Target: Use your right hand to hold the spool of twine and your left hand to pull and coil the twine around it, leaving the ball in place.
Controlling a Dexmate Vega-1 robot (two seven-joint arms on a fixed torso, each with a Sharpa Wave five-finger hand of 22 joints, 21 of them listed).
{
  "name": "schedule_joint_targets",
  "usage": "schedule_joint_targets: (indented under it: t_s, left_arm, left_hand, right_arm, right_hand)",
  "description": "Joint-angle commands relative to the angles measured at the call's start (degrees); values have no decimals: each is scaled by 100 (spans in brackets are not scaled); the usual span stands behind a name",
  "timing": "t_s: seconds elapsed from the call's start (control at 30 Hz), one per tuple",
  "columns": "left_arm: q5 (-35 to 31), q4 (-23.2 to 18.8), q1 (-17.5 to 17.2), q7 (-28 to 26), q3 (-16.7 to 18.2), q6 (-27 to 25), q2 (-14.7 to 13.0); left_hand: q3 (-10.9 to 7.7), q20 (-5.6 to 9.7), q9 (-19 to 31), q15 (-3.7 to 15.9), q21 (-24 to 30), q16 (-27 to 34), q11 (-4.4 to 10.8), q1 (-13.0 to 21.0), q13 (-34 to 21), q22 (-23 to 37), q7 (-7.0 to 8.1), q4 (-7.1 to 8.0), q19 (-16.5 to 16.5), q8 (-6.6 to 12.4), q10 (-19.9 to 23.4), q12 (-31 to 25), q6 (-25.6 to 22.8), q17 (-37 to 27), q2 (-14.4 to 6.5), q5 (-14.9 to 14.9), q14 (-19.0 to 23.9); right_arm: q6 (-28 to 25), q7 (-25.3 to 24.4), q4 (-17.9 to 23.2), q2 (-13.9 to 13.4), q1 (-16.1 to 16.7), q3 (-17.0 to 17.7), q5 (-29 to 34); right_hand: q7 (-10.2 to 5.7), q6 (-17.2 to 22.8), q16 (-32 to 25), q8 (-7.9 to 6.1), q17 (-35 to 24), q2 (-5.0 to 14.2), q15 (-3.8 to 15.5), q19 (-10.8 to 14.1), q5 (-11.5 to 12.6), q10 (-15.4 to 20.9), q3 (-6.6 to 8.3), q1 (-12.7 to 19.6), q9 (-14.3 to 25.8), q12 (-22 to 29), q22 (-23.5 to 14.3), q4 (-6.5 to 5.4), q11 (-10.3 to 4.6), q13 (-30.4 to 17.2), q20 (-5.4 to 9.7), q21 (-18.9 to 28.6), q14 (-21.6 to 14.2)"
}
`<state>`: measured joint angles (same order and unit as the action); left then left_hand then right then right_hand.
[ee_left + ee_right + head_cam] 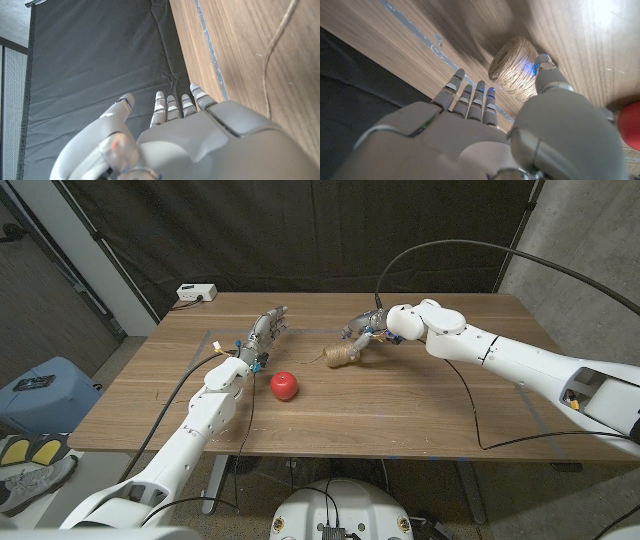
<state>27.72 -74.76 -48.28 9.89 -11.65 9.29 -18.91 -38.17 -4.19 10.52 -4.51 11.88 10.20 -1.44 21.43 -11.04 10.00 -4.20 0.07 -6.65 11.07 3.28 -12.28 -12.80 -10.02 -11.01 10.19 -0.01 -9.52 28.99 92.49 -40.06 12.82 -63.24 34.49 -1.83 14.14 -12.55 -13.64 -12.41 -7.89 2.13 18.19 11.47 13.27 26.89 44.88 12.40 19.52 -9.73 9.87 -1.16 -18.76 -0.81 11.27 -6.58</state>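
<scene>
Looking at your right hand [362,332]: it sits at the tan jute twine spool [342,357], which lies on its side on the wooden table [420,410] right of centre. In the right wrist view the thumb [546,75] touches the spool [513,70] on one side while the other fingers [470,97] reach past it on the other side, apart from it. Can't tell whether you have a real grasp.

Your left hand [262,336] is released, fingers straight and spread, holding nothing, near the far-left part of the table. A loose strand of twine [277,55] runs over the wood beside it, not touching the fingers.

The round red ball [285,386] sits between both hands, nearer you, apart from the spool.
</scene>
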Motion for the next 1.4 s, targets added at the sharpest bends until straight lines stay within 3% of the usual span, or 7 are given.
schedule_joint_targets:
  t_s: [0.03,0.93,1.4]
  left_arm:
    - [-1,82,64,11,-35,-7,18]
    - [37,13,-32,-77,24,-37,42]
    - [48,-40,-94,-95,34,-43,68]
  left_hand:
    - [12,-40,21,-45,-15,47,-18,55,-26,32,-12,2,-36,9,34,1,-40,-8,0,23,-1]
    - [18,-43,24,-47,-12,52,-22,63,-27,32,-27,26,-45,3,38,3,-62,-12,-17,24,6]
    - [15,-48,26,-56,-11,53,-26,71,-28,33,-19,41,-50,1,37,4,-72,-14,-24,25,7]
  right_arm:
    - [44,-43,-77,6,33,-83,216]
    - [-126,-174,-29,66,123,-238,665]
    - [-355,-42,147,60,167,-277,825]
  right_hand:
    - [21,68,-34,-15,-19,-22,193,41,40,53,54,83,21,69,-18,-1,15,-41,-11,25,-66]
    - [-134,748,-127,-203,-53,-89,407,218,122,711,133,344,44,516,-19,-8,-198,-242,23,32,-606]
    - [-137,899,-134,-242,-65,-101,404,287,140,841,160,413,57,613,-20,-15,-176,-295,11,37,-733]
